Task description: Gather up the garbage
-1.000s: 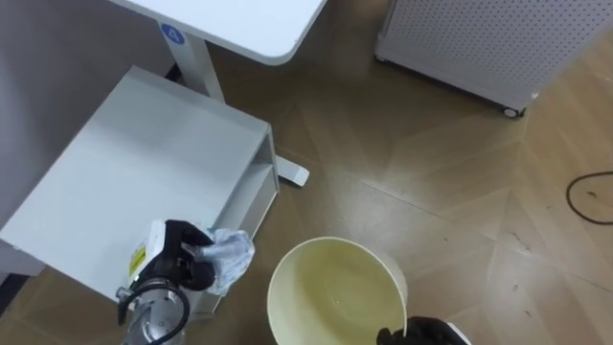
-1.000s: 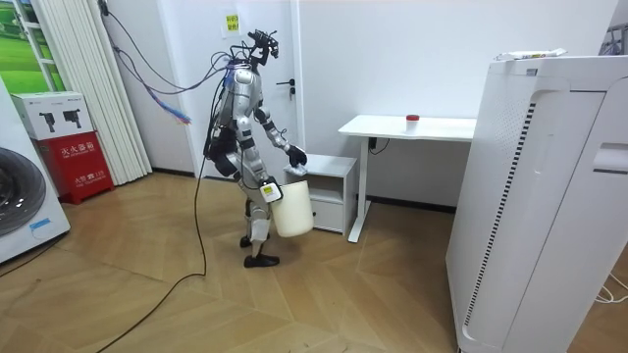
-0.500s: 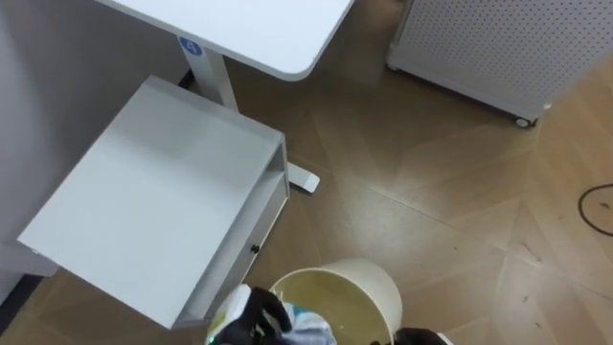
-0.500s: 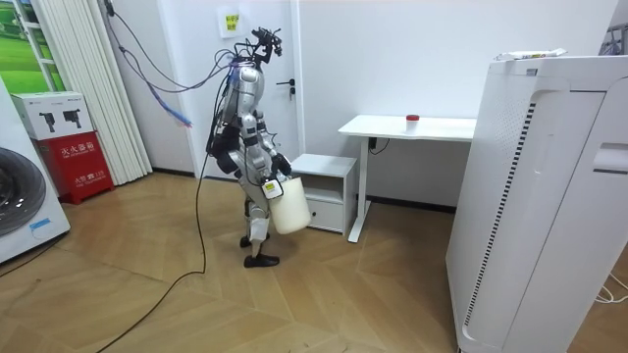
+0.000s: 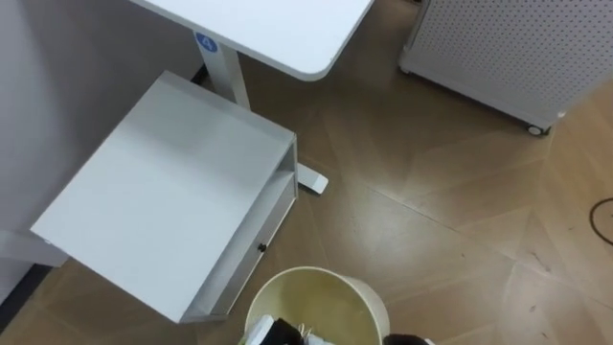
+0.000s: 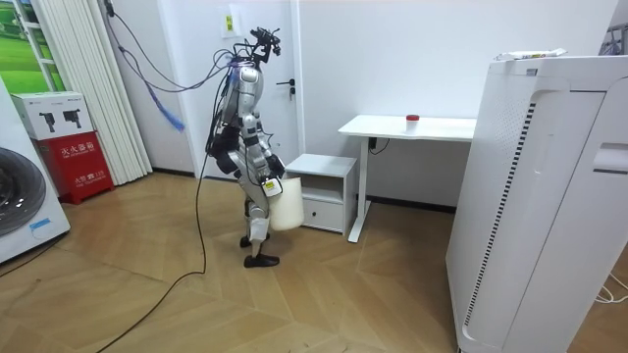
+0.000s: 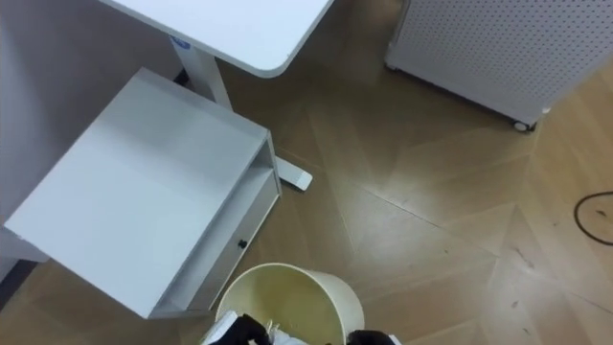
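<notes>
One garbage wad [image 5: 308, 334] beside robot hand [image 5: 276, 333], over bucket [image 5: 316, 287].

Wood floor [image 5: 431, 220], boards laid in a herringbone pattern. Low white cabinet [image 5: 163, 192] at left, flat top bare, small dark knob [image 5: 261, 247] on its front face. White desk top [image 5: 278, 24] runs along the upper edge and stops short of the cabinet. White desk leg [image 5: 225, 72] carries a round blue sticker [image 5: 207, 42], and its foot [image 5: 311, 178] sits on the floor just beside the cabinet. White perforated panel [image 5: 517, 43] upper right, standing on a caster [image 5: 539, 129]. Dark cable [image 5: 603, 216] loops in at the right edge. Cream bucket [image 5: 321, 292] at bottom centre, mouth up. Left hand [image 5: 281, 332] is over its near rim, a white scrap [image 5: 308, 334] just beside it. Right hand [image 5: 407, 339] at the bucket's right side.
</notes>
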